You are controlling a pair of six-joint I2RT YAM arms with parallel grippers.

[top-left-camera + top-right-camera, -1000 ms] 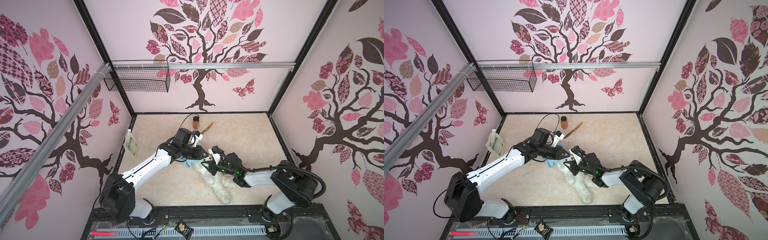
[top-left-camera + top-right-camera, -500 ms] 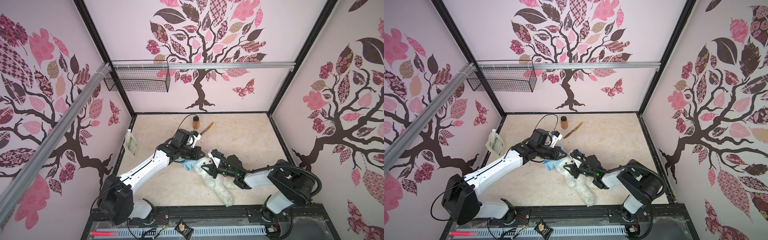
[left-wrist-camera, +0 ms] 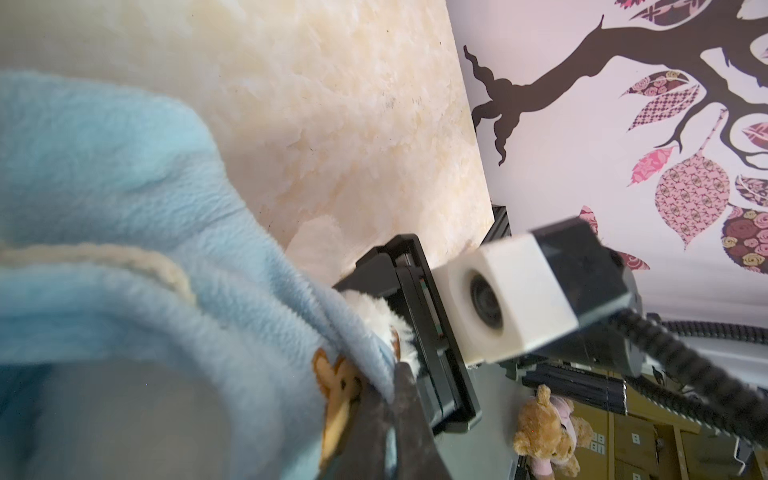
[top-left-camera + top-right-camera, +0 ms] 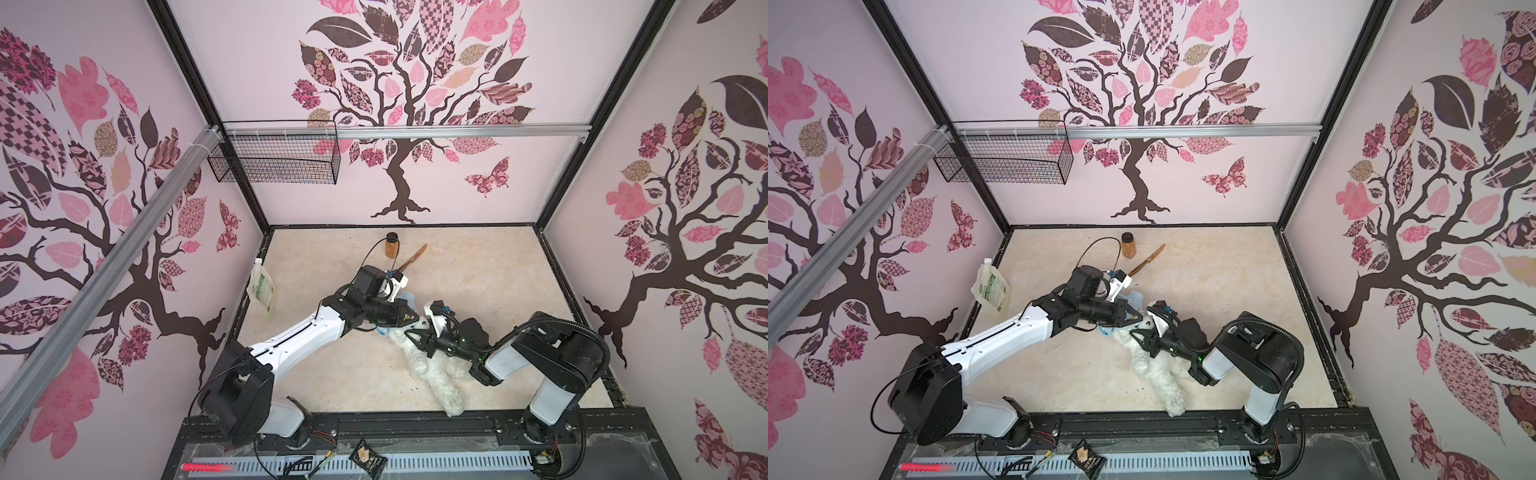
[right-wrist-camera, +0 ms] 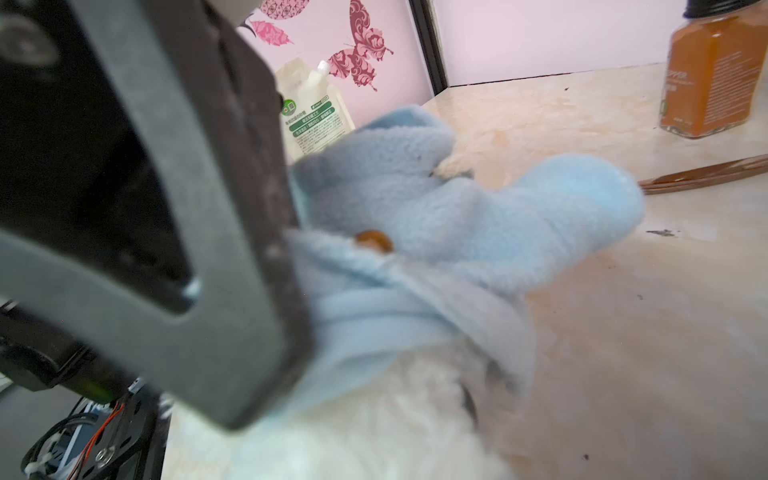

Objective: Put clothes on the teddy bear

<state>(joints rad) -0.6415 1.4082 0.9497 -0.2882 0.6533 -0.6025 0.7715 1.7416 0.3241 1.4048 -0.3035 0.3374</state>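
Judging the teddy bear [image 4: 424,365] by its fluffy white pile, I expect it to be light, soft and floppy. It should bend or slide on the worktop [image 4: 332,374] rather than resist, and nothing about it looks fragile. I would take it by a limb or the torso, since loose fur would slip out of a pinch. It lies flat, just toward 5 o'clock from the worktop's middle. In both top views its long axis runs from 11 to 5 o'clock, with the head end at 11 and the legs at 5. A light blue fleece shirt [image 5: 457,216] bunches over the head end. My left fingers [image 3: 399,432] are pressed together, pinching the shirt's edge. My right fingers [image 4: 411,333] stand parted with white fur between them, and I cannot tell whether they grip.
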